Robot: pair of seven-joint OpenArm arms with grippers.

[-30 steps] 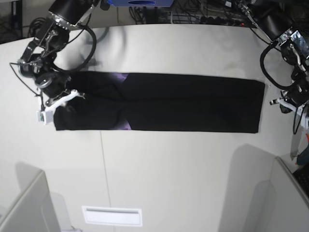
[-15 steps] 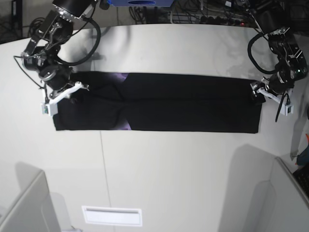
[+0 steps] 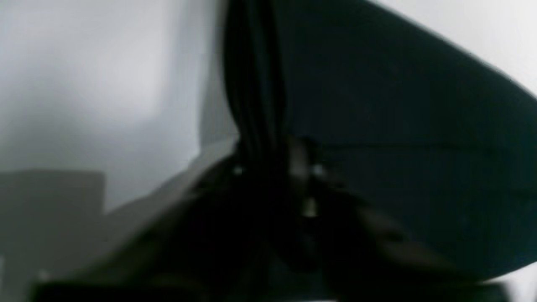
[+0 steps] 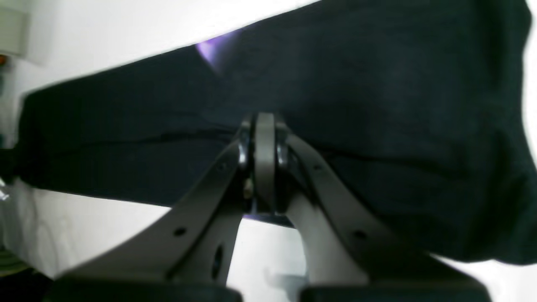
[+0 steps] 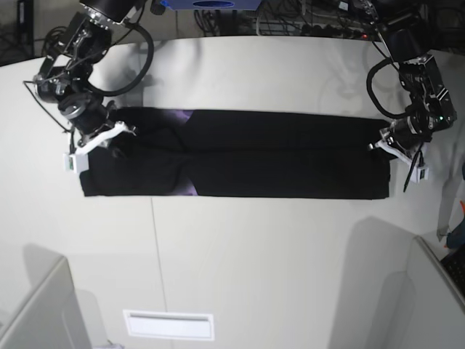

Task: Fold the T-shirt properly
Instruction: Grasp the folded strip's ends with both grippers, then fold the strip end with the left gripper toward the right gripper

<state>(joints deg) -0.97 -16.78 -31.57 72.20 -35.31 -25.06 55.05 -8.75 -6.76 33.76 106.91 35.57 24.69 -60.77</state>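
The T-shirt (image 5: 276, 153) lies on the white table as a long black strip, with slivers of purple print at a fold near its left end. In the left wrist view my left gripper (image 3: 272, 163) is dark and blurred, and a ridge of the T-shirt (image 3: 398, 105) rises bunched from between its fingers. In the base view that left gripper (image 5: 383, 145) sits at the strip's right end. My right gripper (image 5: 122, 138) hovers above the left end. Up close the right gripper (image 4: 264, 121) is shut, with its tips above the T-shirt (image 4: 377, 84).
The white table (image 5: 254, 247) has a seam running down its left part and a white rectangular slot (image 5: 168, 325) near the front. Grey partitions stand at the front left (image 5: 40, 313) and front right (image 5: 429, 298). Cables and a blue box (image 5: 211, 3) lie along the back edge.
My left arm swung in from the table's right edge to the strip's right end, and its jaws opened and are now closing. My right gripper shifted slightly toward the back, still shut.
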